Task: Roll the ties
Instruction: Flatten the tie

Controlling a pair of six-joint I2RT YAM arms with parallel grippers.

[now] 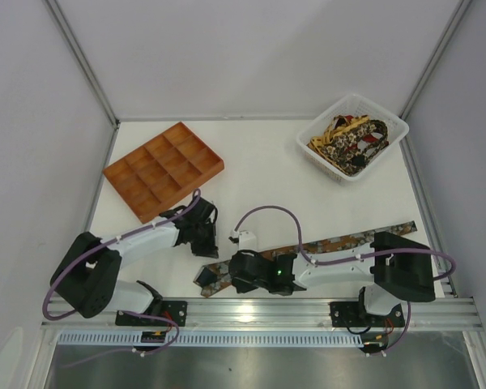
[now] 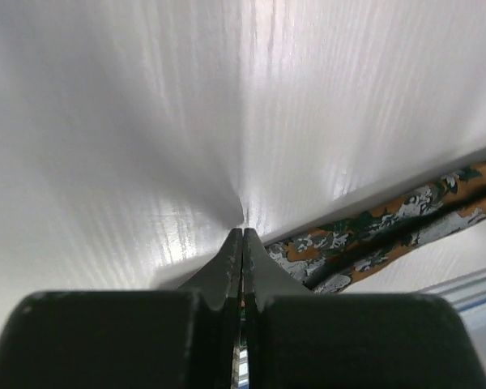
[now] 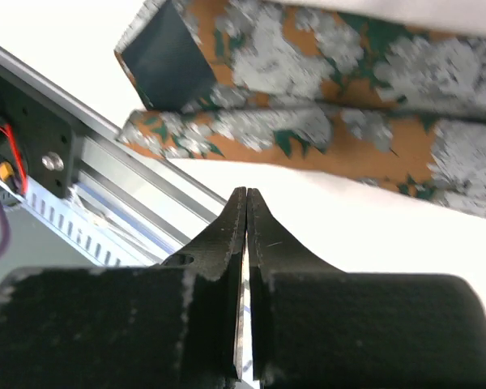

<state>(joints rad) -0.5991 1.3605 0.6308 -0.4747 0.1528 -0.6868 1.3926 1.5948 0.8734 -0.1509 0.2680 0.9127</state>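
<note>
One tie (image 1: 340, 241), patterned in rust-orange, grey and green, lies flat across the near part of the table, its left end folded over to show dark lining (image 3: 166, 57). My right gripper (image 1: 232, 281) is shut and empty, its tips (image 3: 247, 192) over bare table just short of that tie (image 3: 308, 121). My left gripper (image 1: 211, 245) is also shut and empty, with its tips (image 2: 243, 231) down at the white surface, just behind the tie's left end. More ties (image 1: 350, 139) are piled in the white basket (image 1: 393, 136).
An orange compartment tray (image 1: 164, 170) sits at the back left. The white basket stands at the back right. The aluminium rail (image 1: 259, 309) runs along the near edge, close to my right gripper, also seen from its wrist as rail (image 3: 105, 154). White walls enclose the table.
</note>
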